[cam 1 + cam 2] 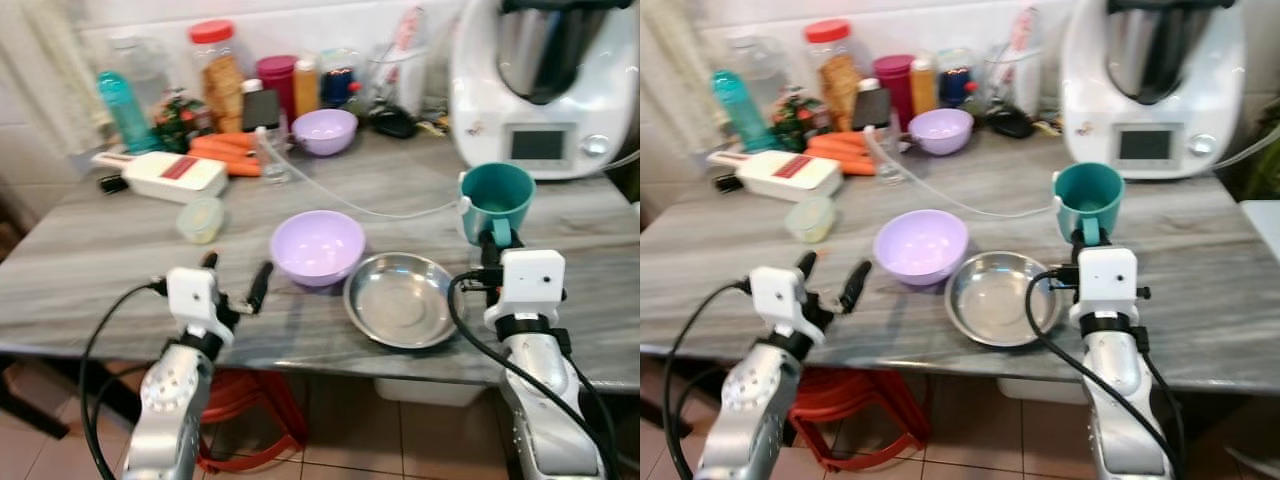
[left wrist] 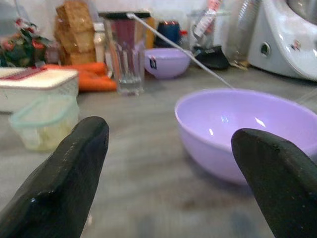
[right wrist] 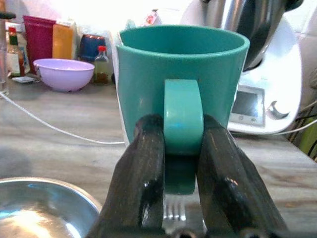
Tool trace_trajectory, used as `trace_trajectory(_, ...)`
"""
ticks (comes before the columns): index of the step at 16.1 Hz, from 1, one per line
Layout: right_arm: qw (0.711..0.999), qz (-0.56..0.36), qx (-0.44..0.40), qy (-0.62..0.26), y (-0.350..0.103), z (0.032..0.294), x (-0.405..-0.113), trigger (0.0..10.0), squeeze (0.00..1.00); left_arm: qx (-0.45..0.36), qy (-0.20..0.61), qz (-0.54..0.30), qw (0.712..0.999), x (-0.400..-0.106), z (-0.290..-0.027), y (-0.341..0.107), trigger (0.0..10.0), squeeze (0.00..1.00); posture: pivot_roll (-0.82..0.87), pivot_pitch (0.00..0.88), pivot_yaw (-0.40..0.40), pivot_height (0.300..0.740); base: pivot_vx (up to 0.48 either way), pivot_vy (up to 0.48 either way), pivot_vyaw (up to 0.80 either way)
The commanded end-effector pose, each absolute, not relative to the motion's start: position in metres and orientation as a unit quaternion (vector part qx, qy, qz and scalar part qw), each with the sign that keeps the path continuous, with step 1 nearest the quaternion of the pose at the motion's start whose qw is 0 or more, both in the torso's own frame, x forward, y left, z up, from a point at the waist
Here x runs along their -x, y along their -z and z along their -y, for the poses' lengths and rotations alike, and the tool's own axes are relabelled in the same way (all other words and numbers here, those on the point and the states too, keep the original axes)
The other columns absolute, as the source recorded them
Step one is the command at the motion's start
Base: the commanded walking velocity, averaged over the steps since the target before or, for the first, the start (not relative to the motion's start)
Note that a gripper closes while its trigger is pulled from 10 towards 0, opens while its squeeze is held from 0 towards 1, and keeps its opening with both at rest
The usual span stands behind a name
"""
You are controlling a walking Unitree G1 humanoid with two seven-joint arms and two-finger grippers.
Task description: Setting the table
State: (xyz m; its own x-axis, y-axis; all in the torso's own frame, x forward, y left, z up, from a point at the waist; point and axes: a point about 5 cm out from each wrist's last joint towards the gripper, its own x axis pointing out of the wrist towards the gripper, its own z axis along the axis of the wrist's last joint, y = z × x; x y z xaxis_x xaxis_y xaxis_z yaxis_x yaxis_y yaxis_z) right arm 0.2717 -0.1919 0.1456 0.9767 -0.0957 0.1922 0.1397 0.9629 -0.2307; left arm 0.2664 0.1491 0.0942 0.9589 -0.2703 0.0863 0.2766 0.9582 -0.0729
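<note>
Right tool: my right tool (image 1: pixel 497 240) is pinched on the handle of the teal mug (image 1: pixel 497 198), one black finger (image 3: pixel 141 173) on each side of the handle loop.
Teal mug: upright, held in the air above the right part of the counter (image 1: pixel 90 250), just beyond my right wrist and in front of the white kitchen machine (image 1: pixel 545 80).
Left tool: my left tool (image 1: pixel 235 280) is spread wide and grips nothing; it sits over the near edge of the counter, left of centre.
Near lilac bowl: the lilac bowl (image 1: pixel 317 246) stands mid-counter, just to the right of and beyond my left tool; its right finger (image 2: pixel 277 173) is close to the bowl's wall.
Steel plate: the shallow steel plate (image 1: pixel 400 298) lies to the right of the lilac bowl, touching or almost touching it, and close to the near edge, between my two arms.
Cable: a thin white cable (image 1: pixel 340 196) runs across the counter from the far left towards the mug.
Far clutter: a second lilac bowl (image 1: pixel 325 131), carrots (image 1: pixel 225 152), jars and bottles (image 1: pixel 218 72) crowd the far edge by the wall.
Left side: a white flat box (image 1: pixel 175 176) and a small lidded tub (image 1: pixel 201 219) lie beyond my left tool.
Open room: bare counter shows on the near left and to the right of the mug.
Below: a red stool (image 1: pixel 245 400) stands on the tiled floor under the near edge.
</note>
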Motion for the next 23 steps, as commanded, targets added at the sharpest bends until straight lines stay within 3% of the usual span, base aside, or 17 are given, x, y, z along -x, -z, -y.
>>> trace_trajectory(1,0.986,0.104,0.116,0.054,-0.152,0.191,-0.276,10.0,0.0,0.03,0.143,0.039,0.988,-0.264,-0.155,-0.096,10.0,0.0,-0.11,0.0,0.099,0.74,0.0,0.0,0.0)
trace_trajectory(6,0.99,0.094,0.103,0.019,-0.158,0.198,-0.297,10.0,0.0,0.058,0.238,0.022,0.969,-0.25,-0.15,-0.091,10.0,0.0,-0.1,0.0,0.098,0.74,0.0,0.0,0.0)
trace_trajectory(14,0.994,0.038,0.085,-0.054,-0.141,0.201,-0.327,10.0,0.0,0.08,0.279,0.019,0.957,-0.249,-0.142,-0.093,10.0,0.0,-0.08,0.0,0.101,0.74,0.0,0.0,0.0)
trace_trajectory(23,0.993,0.014,0.099,-0.069,-0.127,0.219,-0.33,10.0,0.0,0.107,0.342,0.013,0.934,-0.244,-0.134,-0.095,10.0,0.0,-0.08,0.0,0.107,0.74,0.0,0.0,0.0)
